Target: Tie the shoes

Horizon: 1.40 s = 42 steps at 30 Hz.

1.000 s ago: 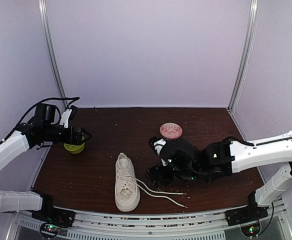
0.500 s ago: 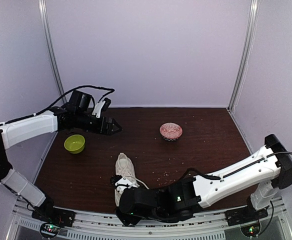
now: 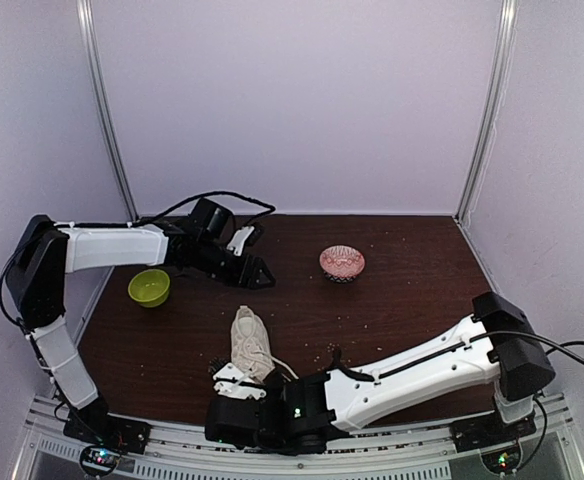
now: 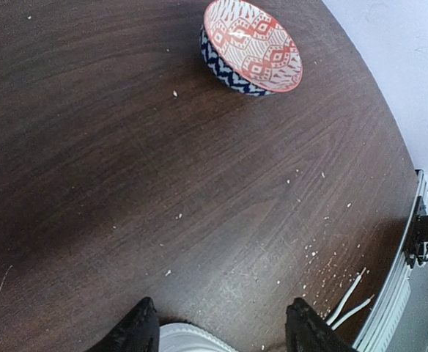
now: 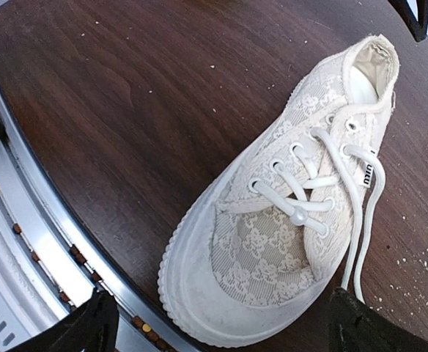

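The cream lace-patterned shoe (image 3: 249, 340) lies on the dark table with its toe toward the near edge and its white laces (image 5: 363, 220) untied, trailing off to its side. My right gripper (image 3: 240, 385) hovers open at the toe. In the right wrist view the shoe (image 5: 294, 213) fills the frame and the right gripper (image 5: 232, 326) has a finger on either side of the toe cap. My left gripper (image 3: 260, 276) hangs open beyond the heel. In the left wrist view the left gripper (image 4: 225, 331) holds nothing, and the white heel rim (image 4: 188, 339) shows between its fingers.
A green bowl (image 3: 149, 287) sits at the left of the table. A red patterned bowl (image 3: 342, 263) stands at the back centre, also in the left wrist view as the patterned bowl (image 4: 252, 48). The metal rail (image 5: 23, 213) runs along the near table edge by the shoe's toe.
My right arm swung from the shoe's right side round to the near edge at its toe. My left arm left the green bowl and reached right, toward the space behind the heel.
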{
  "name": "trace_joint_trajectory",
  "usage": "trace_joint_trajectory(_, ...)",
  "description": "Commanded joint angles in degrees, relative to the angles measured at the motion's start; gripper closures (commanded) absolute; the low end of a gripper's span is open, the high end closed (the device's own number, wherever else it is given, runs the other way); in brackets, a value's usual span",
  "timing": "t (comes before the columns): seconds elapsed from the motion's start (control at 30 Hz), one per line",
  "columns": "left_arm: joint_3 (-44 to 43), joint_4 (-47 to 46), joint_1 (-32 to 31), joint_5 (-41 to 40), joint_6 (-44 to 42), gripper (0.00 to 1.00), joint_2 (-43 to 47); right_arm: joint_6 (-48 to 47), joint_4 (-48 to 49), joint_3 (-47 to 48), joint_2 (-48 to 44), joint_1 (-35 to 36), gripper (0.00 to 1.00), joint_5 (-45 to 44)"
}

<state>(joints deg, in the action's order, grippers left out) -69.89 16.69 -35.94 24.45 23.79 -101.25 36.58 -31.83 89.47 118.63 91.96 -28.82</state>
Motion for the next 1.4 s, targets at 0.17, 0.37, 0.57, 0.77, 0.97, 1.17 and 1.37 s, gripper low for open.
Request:
trace_joint_trajectory(0.17,0.1,-5.3,-0.1,4.2,1.8,0.55,-3.6,3.6,-6.2,0.7,2.8,-3.7,0.00,-3.2)
trace_joint_trajectory(0.37,8.9,-8.7,-0.1,4.2,4.1,0.59,1.6,6.6,-5.5,-10.7,-3.3,-8.2,0.00,-3.8)
trace_joint_trajectory(0.57,21.2,-12.3,-1.6,5.8,7.8,0.60,10.2,7.7,-4.6,-23.1,-11.8,-13.4,0.00,-5.6)
trace_joint_trajectory(0.77,30.6,-12.3,-4.0,5.5,12.1,0.60,21.2,5.7,-0.7,-29.3,-18.4,-20.1,0.00,-3.1)
trace_joint_trajectory(0.97,31.1,-6.6,-4.0,-2.1,11.4,0.49,31.5,3.1,5.8,-33.5,-26.1,-23.9,0.01,5.4)
trace_joint_trajectory(1.17,23.2,3.1,-4.0,-6.9,2.9,0.40,26.1,4.3,11.5,-35.0,-27.5,-24.7,0.05,13.3)
trace_joint_trajectory(1.37,25.2,-2.1,0.7,-6.1,4.6,0.30,24.7,3.2,18.4,-37.6,-27.0,-21.8,0.22,19.7)
